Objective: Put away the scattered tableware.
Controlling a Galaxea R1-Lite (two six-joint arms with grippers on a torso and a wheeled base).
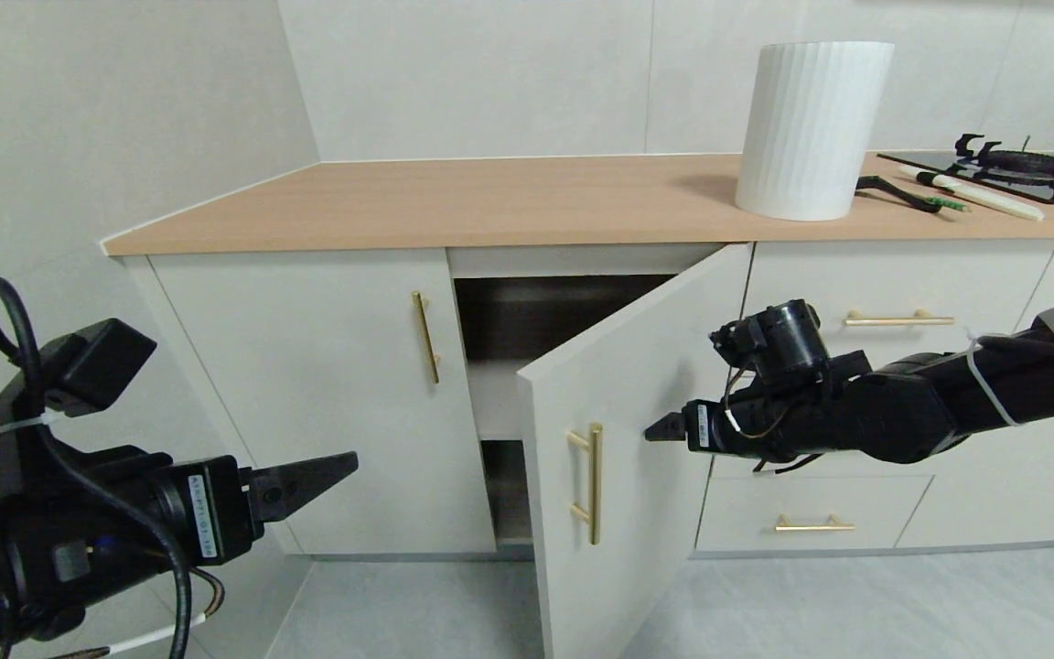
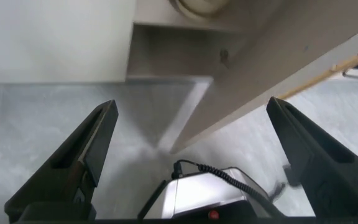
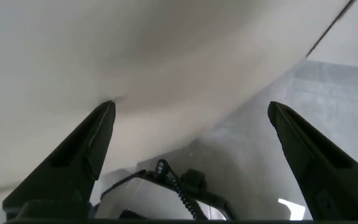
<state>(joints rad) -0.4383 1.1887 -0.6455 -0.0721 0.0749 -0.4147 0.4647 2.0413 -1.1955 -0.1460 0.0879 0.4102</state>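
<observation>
Right pincer (image 1: 662,429), jaws spread and empty, hangs just beside the half-open cabinet door (image 1: 618,384). Its upright brass handle (image 1: 593,482) lies lower, to my left, nearer than to my left pincer (image 1: 307,480), also open. Tableware (image 1: 980,195) lies on the countertop (image 1: 490,197), above and to my right. My wrist label (image 1: 703,424) is too small to read.

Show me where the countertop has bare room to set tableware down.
Bare: the countertop from the wall corner to the white ribbed container. Crowded: right of the container, where utensils lie beside the stove burner.
</observation>
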